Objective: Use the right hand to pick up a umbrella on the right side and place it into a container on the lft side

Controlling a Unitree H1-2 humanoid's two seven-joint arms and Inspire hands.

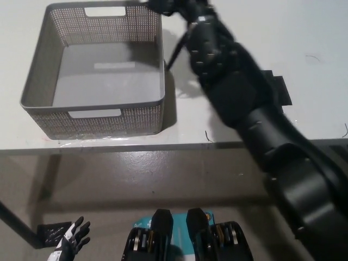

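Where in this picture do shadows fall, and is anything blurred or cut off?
Head view: the basket casts a shadow to its right on the table; the right arm looms large and slightly blurred, its hand cut off at the top edge; the left hand sits dim at the lower left.

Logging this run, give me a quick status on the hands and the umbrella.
Right hand at the top edge by the basket's far right corner, grip not visible. Umbrella mostly out of frame. Basket empty. Left hand low, fingers apart.

Container on table left, patch right
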